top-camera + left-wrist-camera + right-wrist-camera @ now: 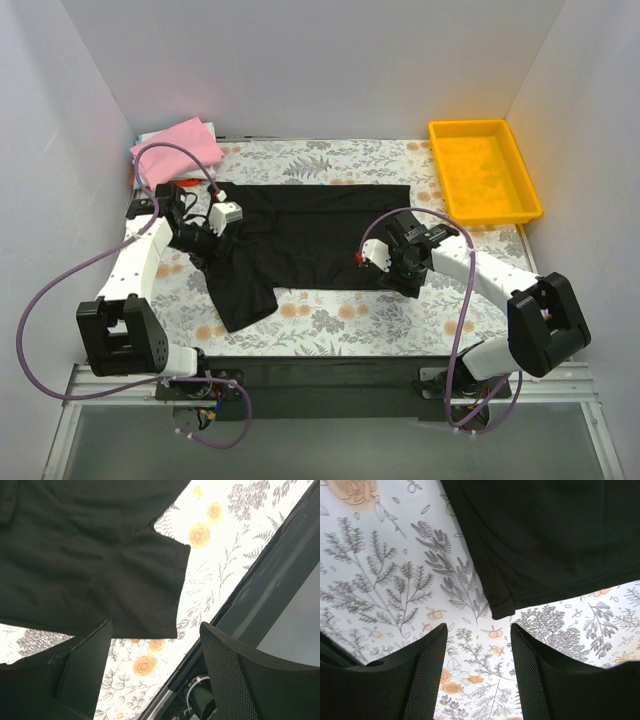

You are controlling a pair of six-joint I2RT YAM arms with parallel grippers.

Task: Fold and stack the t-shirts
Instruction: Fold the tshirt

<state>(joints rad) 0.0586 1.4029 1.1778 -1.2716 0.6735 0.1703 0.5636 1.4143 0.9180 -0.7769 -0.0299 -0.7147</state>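
Nearest the lens stood the two arms, left arm and right arm, both reaching in over the flowered table. One black t-shirt lay spread flat across the middle of the table, with a sleeve pointing toward the near edge. One yellow tray sat at the far right corner. In the far left corner, one pink t-shirt topped a small pile. Only pale and orange-red edges showed beneath it, so the layers could not be counted.

The left gripper hung over the black shirt's left side, its fingers spread apart with nothing between them. The right gripper was also parted and held nothing, sitting just beside the shirt's near right corner. Whether either gripper's tips touched cloth could not be made out.
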